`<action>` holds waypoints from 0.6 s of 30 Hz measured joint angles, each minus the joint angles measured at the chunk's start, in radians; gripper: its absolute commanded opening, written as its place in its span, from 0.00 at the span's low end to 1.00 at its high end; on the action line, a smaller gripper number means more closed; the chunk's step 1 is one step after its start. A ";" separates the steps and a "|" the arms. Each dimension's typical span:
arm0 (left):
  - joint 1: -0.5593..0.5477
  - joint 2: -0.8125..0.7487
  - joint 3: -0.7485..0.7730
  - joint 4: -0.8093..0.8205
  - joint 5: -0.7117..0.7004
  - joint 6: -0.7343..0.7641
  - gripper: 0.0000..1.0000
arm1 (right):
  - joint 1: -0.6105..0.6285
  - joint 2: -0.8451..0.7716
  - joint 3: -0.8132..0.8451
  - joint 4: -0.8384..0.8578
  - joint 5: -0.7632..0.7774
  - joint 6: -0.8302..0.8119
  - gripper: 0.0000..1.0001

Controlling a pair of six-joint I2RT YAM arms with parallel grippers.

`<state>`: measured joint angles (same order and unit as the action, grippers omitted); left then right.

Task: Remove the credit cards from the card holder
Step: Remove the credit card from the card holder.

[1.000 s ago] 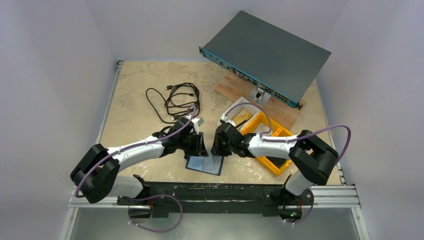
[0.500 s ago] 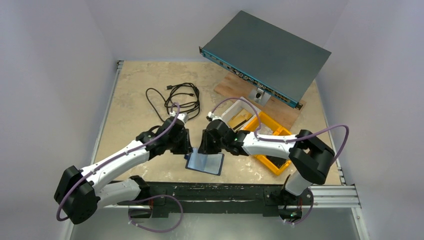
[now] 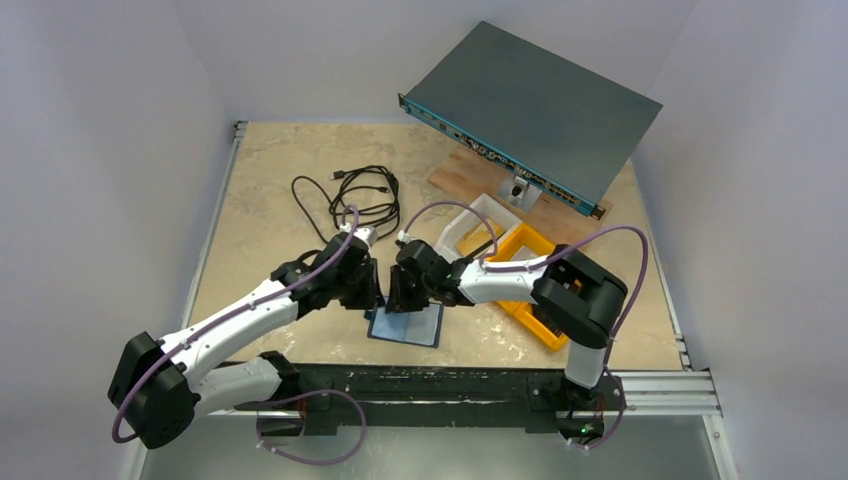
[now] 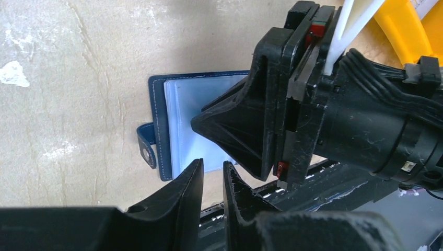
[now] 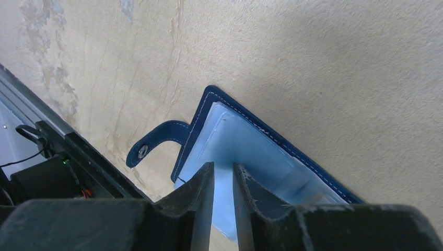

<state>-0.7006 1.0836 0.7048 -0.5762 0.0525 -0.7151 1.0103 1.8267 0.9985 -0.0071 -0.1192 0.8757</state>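
The card holder (image 3: 405,326) lies open and flat near the table's front edge. Its navy rim, light blue inside and clear sleeves show in the left wrist view (image 4: 177,104) and the right wrist view (image 5: 251,144). Its snap tab (image 5: 156,140) sticks out to one side. No separate card shows. My left gripper (image 3: 371,293) is just off the holder's far left corner, its jaws (image 4: 213,172) a narrow slit apart with nothing between them. My right gripper (image 3: 397,296) has its tips on the light blue inside (image 5: 223,180), its jaws also a narrow slit apart.
Yellow bins (image 3: 535,290) and a white tray (image 3: 480,215) stand to the right behind the right arm. A coiled black cable (image 3: 350,200) lies behind the left gripper. A grey rack unit (image 3: 530,110) sits at the back right. The black rail (image 3: 420,385) runs along the front edge.
The right gripper has moved left along the holder's far edge to its left part. The left gripper has shifted a little left and its arm has swung back. The holder now lies flat.
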 measured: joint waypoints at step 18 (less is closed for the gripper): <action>-0.191 0.206 0.052 0.108 0.032 0.033 0.47 | -0.088 -0.534 -0.228 -0.206 0.245 0.137 0.43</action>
<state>-0.8913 1.2900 0.7567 -0.4683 0.0845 -0.6819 0.9226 1.2926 0.7704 -0.2127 0.1257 1.0126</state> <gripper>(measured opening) 0.417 0.420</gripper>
